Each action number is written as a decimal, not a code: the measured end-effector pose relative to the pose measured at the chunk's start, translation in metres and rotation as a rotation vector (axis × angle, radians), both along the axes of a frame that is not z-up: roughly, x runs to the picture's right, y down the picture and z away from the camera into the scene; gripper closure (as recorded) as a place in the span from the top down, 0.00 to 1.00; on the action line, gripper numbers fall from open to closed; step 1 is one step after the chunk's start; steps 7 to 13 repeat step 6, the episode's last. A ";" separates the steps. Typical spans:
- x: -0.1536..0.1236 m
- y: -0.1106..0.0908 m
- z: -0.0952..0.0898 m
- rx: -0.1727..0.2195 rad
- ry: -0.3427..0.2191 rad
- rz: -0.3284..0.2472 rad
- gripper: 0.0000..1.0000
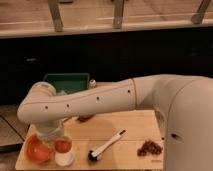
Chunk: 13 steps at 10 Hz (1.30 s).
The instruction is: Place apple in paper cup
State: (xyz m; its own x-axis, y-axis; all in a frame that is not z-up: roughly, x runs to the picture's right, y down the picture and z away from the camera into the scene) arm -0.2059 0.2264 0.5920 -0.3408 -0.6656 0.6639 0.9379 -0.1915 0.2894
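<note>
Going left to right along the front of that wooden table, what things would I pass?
Orange pan → paper cup with the apple at its mouth, the gripper just above → black brush → grape cluster.

Gripper (56, 136) at near left, above the paper cup (64, 157); mostly masked by the arm's wrist. Apple (63, 146) at the cup mouth, top edge lost against the gripper. Orange pan (36, 150) partly covered by the wrist. Green bin (67, 81) front hidden behind the arm. Pepper (85, 118) only partly showing under the forearm. Desk (130, 130) right end hidden by the robot's body.
</note>
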 end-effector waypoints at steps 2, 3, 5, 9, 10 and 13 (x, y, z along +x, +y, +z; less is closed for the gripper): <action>0.001 0.000 0.000 -0.002 0.001 0.000 0.66; 0.001 0.000 0.000 -0.002 0.000 0.000 0.76; 0.000 0.001 0.000 -0.003 -0.002 -0.002 0.80; 0.000 0.001 0.000 -0.003 -0.003 -0.003 0.80; 0.000 0.001 0.000 -0.003 -0.003 -0.003 0.80; 0.000 0.001 0.000 -0.003 -0.003 -0.003 0.80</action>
